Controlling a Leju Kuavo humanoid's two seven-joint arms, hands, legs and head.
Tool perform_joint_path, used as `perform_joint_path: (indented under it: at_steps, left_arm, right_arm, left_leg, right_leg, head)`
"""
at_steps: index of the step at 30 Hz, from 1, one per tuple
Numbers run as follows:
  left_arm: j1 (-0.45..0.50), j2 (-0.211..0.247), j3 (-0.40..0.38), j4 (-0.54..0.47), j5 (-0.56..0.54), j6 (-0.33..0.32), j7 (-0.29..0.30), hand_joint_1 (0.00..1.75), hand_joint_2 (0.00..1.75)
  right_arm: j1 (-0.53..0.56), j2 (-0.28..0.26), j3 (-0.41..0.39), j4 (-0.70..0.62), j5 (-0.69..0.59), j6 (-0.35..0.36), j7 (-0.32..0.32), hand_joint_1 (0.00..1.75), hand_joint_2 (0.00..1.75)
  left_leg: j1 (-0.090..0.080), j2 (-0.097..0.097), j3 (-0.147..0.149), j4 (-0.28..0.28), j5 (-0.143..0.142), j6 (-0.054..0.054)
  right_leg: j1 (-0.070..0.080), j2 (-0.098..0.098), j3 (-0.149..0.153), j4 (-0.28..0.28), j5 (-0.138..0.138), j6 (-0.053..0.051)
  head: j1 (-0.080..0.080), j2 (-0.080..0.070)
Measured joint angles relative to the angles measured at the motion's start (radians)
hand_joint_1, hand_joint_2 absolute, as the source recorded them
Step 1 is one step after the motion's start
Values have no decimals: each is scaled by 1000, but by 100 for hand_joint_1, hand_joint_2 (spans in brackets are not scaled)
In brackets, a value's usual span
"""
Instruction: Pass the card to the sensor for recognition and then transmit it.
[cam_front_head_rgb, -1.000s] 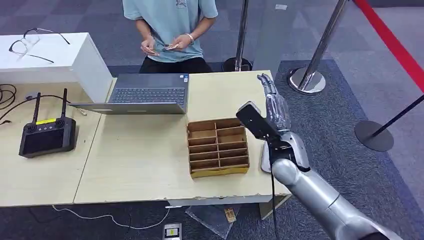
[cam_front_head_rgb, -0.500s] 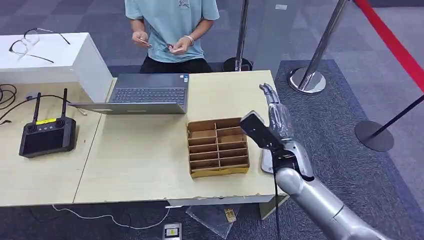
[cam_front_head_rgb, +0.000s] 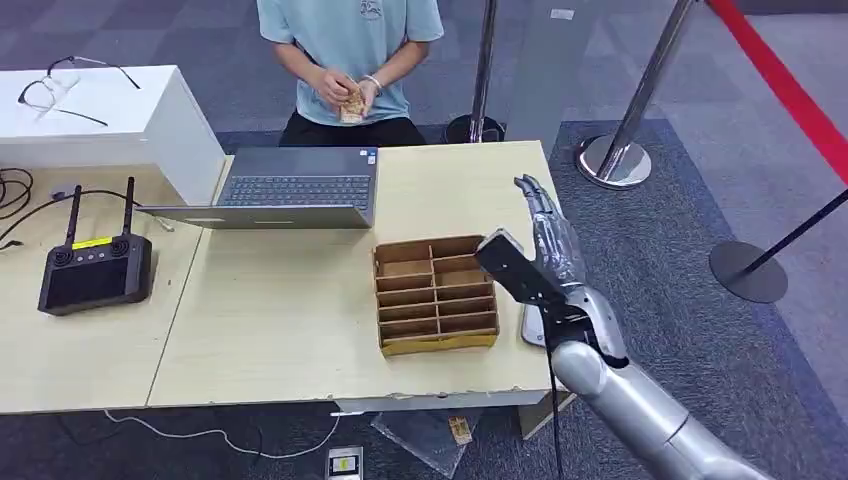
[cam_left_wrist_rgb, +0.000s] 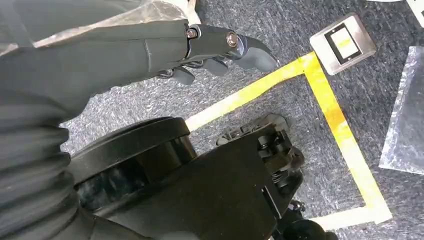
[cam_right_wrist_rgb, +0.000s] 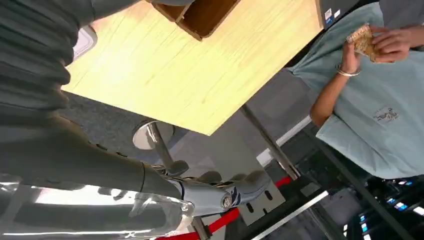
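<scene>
The right hand (cam_front_head_rgb: 555, 235) is hovering empty over the table's right edge with fingers stretched out apart, and it's been sinking a little over the last second. The left hand (cam_left_wrist_rgb: 220, 50) is hanging down by the floor, fingers loosely apart, holding nothing. Just left of the right hand, the wooden divider box (cam_front_head_rgb: 436, 293) is sitting on the pale table (cam_front_head_rgb: 280, 300). Farther back there's an open laptop (cam_front_head_rgb: 300, 188). Behind it a person is now gripping the cards (cam_front_head_rgb: 351, 104) in both hands, so I'd guess the handover is still pending. Stanchions are standing on grey carpet.
</scene>
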Motion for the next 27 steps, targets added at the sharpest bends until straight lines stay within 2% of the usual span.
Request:
perform_joint_path:
  at_steps: [14, 21, 27]
  left_arm:
    - [0, 0, 0, 0, -6, -1, -1, 0, 175]
    - [0, 0, 0, 0, -5, 1, -6, 0, 175]
    - [0, 0, 0, 0, -5, 2, -6, 0, 175]
  right_arm:
    - [0, 9, 11, 13, 11, 25, 4, 0, 175]
    - [4, 9, 16, 21, 16, 17, 39, 0, 175]
    - [10, 8, 15, 26, 15, 4, 42, 0, 175]
  left_leg:
    - [0, 0, 0, 0, 0, 0]
    - [0, 0, 0, 0, 0, 0]
    - [0, 0, 0, 0, 0, 0]
  right_leg:
    - [0, 0, 0, 0, 0, 0]
    - [0, 0, 0, 0, 0, 0]
    - [0, 0, 0, 0, 0, 0]
  head:
    - [0, 0]
    - [0, 0]
    - [0, 0]
